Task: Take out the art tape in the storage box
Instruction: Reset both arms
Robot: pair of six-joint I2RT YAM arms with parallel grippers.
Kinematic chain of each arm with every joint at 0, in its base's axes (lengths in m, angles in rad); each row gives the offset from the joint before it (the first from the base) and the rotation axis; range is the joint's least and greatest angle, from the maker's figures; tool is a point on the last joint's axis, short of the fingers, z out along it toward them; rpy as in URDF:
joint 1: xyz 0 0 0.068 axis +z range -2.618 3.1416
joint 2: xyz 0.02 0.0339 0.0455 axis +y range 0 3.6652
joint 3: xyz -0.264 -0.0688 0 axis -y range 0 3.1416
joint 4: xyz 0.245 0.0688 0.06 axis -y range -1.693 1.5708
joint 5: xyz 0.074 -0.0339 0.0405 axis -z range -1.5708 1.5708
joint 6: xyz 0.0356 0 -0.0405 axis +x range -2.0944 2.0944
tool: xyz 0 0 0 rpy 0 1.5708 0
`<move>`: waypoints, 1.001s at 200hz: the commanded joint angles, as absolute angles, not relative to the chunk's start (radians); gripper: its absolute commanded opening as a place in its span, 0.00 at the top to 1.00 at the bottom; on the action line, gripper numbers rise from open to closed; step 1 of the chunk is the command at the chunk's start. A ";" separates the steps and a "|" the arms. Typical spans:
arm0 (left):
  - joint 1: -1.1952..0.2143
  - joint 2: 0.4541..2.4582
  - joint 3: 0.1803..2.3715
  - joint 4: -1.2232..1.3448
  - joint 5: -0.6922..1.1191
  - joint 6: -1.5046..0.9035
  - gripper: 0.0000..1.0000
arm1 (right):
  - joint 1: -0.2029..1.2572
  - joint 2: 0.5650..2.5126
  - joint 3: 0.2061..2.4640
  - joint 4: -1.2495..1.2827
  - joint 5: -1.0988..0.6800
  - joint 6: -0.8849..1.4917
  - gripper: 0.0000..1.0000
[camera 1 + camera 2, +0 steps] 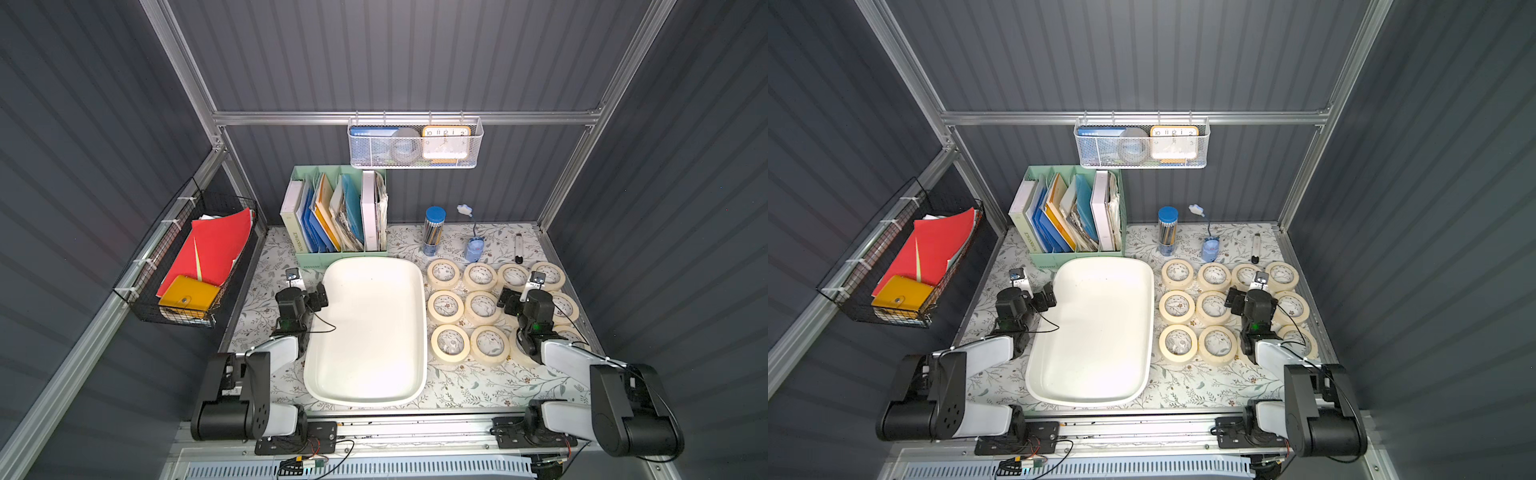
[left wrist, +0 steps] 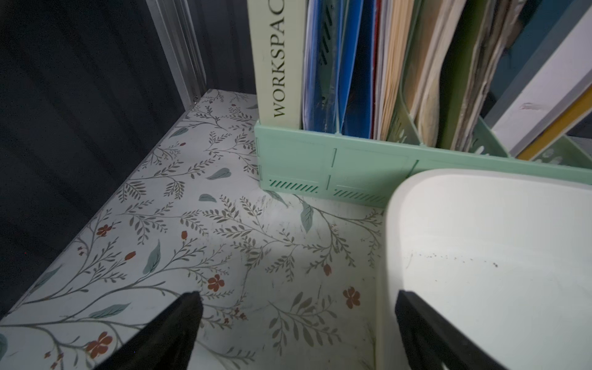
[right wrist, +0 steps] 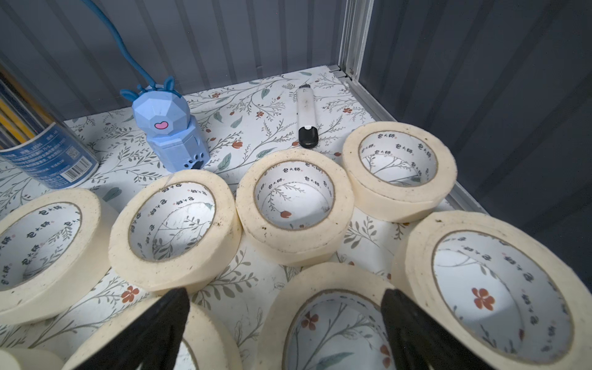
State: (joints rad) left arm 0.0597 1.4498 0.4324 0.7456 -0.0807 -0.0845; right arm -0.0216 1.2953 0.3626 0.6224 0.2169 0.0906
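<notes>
The storage box [image 1: 370,332] [image 1: 1096,332] is a shallow cream-white tub in the middle of the table, and I see nothing inside it. Several cream rolls of art tape [image 1: 451,358] [image 1: 1178,360] lie flat in rows on the floral table, to the right of the box. My left gripper [image 1: 306,291] [image 1: 1034,293] is open at the box's far left corner. In the left wrist view [image 2: 296,296] one finger is over the box [image 2: 480,240] and the other over the table. My right gripper [image 1: 523,293] [image 1: 1248,293] [image 3: 284,293] hangs open above the tape rolls [image 3: 290,251], holding nothing.
A mint-green file holder [image 1: 336,216] stands just behind the box. Behind the rolls stand a pencil tube [image 1: 434,230] and a blue bunny-shaped gadget [image 1: 473,249], with a utility knife lying beside them. A white mesh basket [image 1: 415,145] hangs on the back rail and a black wire basket [image 1: 191,266] on the left wall.
</notes>
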 commanded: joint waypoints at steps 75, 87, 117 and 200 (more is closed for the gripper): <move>0.133 1.709 0.465 1.017 0.085 -0.094 0.00 | -0.046 1.537 0.377 0.896 0.071 0.092 0.01; 0.133 1.703 0.472 0.985 0.081 -0.092 0.00 | -0.045 1.582 0.357 1.029 0.047 0.081 0.01; 0.133 1.706 0.479 0.975 0.062 -0.098 0.00 | -0.044 1.521 0.399 0.838 0.040 0.078 0.01; 0.127 1.707 0.486 0.963 -0.030 -0.115 0.00 | -0.044 1.554 0.385 0.922 0.011 0.060 0.01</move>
State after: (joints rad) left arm 0.1307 1.6806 0.4847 1.0534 -0.0017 -0.1268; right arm -0.0444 1.5528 0.3771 0.9035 0.0242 0.0734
